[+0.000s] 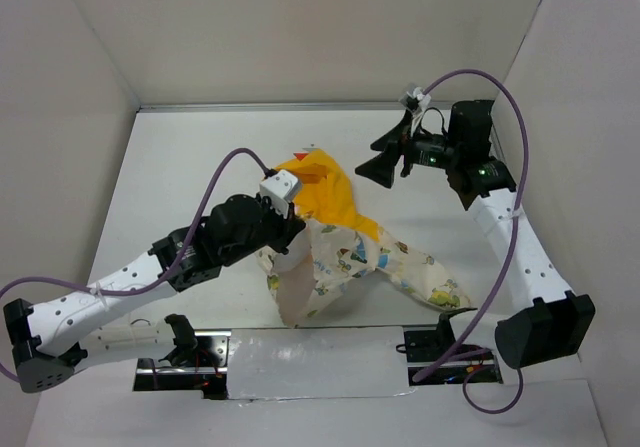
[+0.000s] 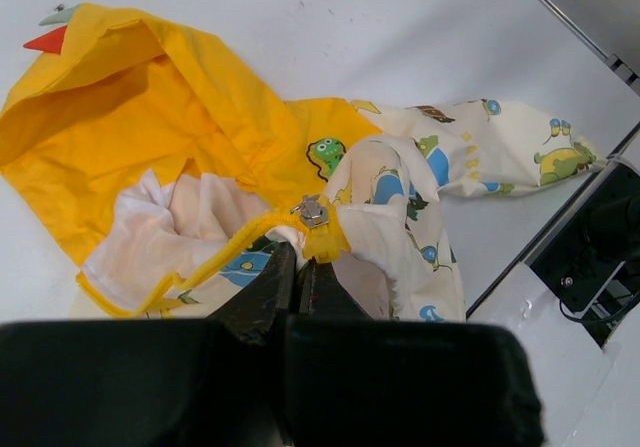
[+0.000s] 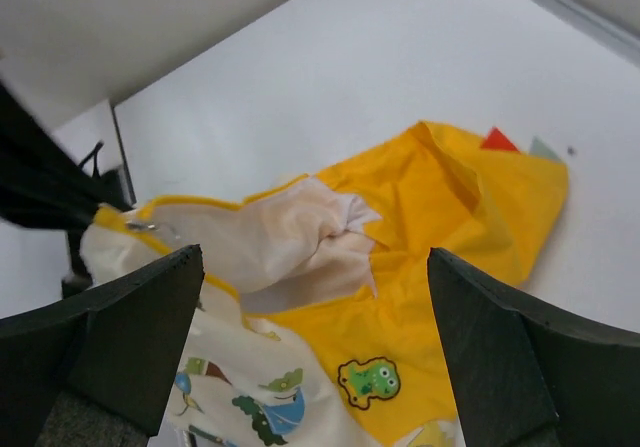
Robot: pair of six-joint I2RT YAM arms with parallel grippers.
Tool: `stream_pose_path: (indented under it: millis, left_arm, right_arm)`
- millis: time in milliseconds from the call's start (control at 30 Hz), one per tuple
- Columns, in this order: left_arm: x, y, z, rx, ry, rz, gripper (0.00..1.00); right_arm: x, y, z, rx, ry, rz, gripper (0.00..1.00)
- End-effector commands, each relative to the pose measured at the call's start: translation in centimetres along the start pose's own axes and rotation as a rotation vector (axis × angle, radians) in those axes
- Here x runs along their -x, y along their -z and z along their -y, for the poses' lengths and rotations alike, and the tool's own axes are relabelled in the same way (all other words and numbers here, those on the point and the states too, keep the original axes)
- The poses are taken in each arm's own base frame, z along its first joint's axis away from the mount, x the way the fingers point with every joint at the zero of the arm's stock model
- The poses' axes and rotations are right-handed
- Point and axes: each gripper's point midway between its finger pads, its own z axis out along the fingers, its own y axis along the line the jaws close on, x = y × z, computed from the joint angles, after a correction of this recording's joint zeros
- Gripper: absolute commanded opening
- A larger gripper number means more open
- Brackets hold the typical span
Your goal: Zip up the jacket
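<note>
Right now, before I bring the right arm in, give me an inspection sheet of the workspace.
Surface: white table.
Job's things: jacket crumpled mid-table, front open, lining showing; yellow hood spread toward the far wall; zipper pull on the yellow front edge.
Clutter: nothing seen.
Grippers: left gripper shut on the jacket's yellow edge just below the pull; right gripper open, holding nothing, beside the hood.
Cables: purple cables arching over each arm.
Surroundings: white walls on three sides.

Bare table [image 1: 200, 157] lies open beyond the jacket [image 1: 340, 252]; the left arm [image 1: 150, 267] crowds its near-left side.
</note>
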Motion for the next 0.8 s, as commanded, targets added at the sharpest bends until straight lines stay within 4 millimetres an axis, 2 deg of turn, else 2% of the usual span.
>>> stream_pose_path:
  millis: [0, 67, 100, 133, 167, 200, 233, 267, 333, 367, 433, 467, 500, 533, 600, 633, 667, 733, 767]
  left_arm:
    - [1.3, 0.8, -0.7, 0.028, 0.019, 0.086, 0.00]
    - [2.2, 1.2, -1.2, 0.036, -0.013, 0.164, 0.00]
    - [1.8, 1.4, -1.7, 0.047, -0.031, 0.187, 0.00]
    - [1.9, 1.5, -2.1, 0.063, -0.054, 0.210, 0.00]
    - [2.8, 1.7, -2.6, 0.092, -0.053, 0.263, 0.00]
    - [2.3, 1.7, -3.2, 0.110, -0.083, 0.269, 0.00]
    - [2.3, 1.8, -3.6, 0.125, -0.094, 0.283, 0.00]
    - [2.2, 1.5, -4.1, 0.153, -0.102, 0.315, 0.00]
    - [2.2, 1.7, -4.9, 0.186, -0.142, 0.357, 0.00]
    - [1.6, 1.5, -5.5, 0.213, -0.152, 0.372, 0.00]
    - [0.7, 1.1, -6.1, 0.234, -0.151, 0.368, 0.00]
    - [-0.9, 0.5, -6.5, 0.240, -0.166, 0.349, 0.00]
    - [0.0, 0.5, -6.6, 0.232, -0.184, 0.402, 0.00]
    - [-0.3, 0.1, -7.1, 0.240, -0.216, 0.409, 0.00]
    - [0.0, -0.6, -8.7, 0.247, -0.235, 0.434, 0.00]
    - [-0.3, -1.2, -9.3, 0.243, -0.251, 0.424, 0.00]
    - [0.9, -1.2, -10.6, 0.230, -0.268, 0.470, 0.00]
    - [1.0, -1.6, -12.0, 0.205, -0.270, 0.482, 0.00]
    - [0.7, -1.9, -14.6, 0.240, -0.252, 0.465, 0.00]
  right_arm:
    - [3.5, 0.3, 2.0, -0.113, -0.094, 0.190, 1.00]
    - [2.7, -0.7, 1.5, -0.086, -0.110, 0.171, 1.00]
    - [1.8, -2.4, 0.7, -0.053, -0.130, 0.134, 1.00]
    - [1.3, -3.1, 0.7, -0.057, -0.141, 0.116, 1.00]
    - [0.5, -3.8, 0.7, -0.079, -0.178, 0.105, 1.00]
    - [0.5, -4.4, 1.1, -0.130, -0.188, 0.128, 1.00]
    - [-1.4, -4.7, 1.4, -0.155, -0.243, 0.103, 1.00]
    - [-0.9, -5.0, 1.3, -0.150, -0.289, 0.147, 1.00]
    - [-2.2, -5.4, 0.8, -0.123, -0.393, 0.144, 1.00]
    - [-2.4, -5.7, 0.8, -0.122, -0.420, 0.148, 1.00]
    - [-4.2, -7.1, -0.4, -0.101, -0.480, 0.114, 1.00]
    - [-4.9, -7.6, -0.9, -0.091, -0.486, 0.100, 1.00]
    - [-6.0, -8.2, -1.5, -0.080, -0.485, 0.075, 0.99]
    - [-6.7, -9.0, -2.4, -0.074, -0.453, 0.056, 1.00]
    - [-7.8, -9.6, -2.3, -0.119, -0.467, 0.042, 1.00]
    - [-8.5, -9.8, -1.4, -0.183, -0.518, 0.038, 1.00]
    - [-8.8, -9.9, -0.7, -0.224, -0.548, 0.042, 1.00]
    - [-9.5, -10.1, 0.9, -0.312, -0.642, 0.068, 1.00]
    - [-9.6, -10.2, 1.0, -0.318, -0.666, 0.073, 1.00]
